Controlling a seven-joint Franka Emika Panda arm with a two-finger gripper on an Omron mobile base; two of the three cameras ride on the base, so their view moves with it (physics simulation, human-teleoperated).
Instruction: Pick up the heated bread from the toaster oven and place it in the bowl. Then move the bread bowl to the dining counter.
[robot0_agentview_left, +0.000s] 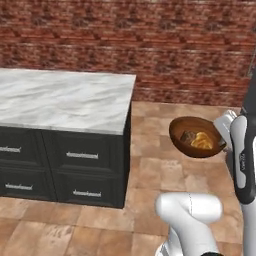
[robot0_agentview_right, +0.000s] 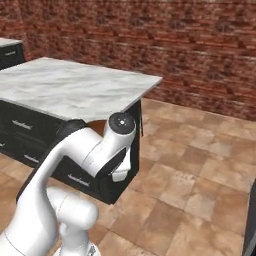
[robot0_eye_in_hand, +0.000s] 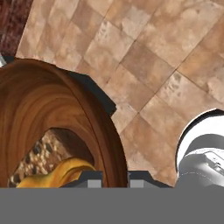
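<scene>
The heated bread (robot0_agentview_left: 203, 141) lies inside the bowl (robot0_agentview_left: 182, 144), golden against the brown wall, beside a darker speckled piece I cannot identify. I hold the bowl tilted in the air above the tiled floor (robot0_agentview_left: 155, 170), off the right end of the table (robot0_agentview_left: 65, 100). My fingers (robot0_eye_in_hand: 111, 178) are closed on the bowl's rim, one tip either side; their tips are in view near the frame's bottom edge.

bread (robot0_agentview_left: 202, 141) in bowl (robot0_agentview_left: 181, 141), bowl in air right of dining counter (robot0_agentview_left: 65, 100), above floor (robot0_agentview_left: 150, 175)
</scene>
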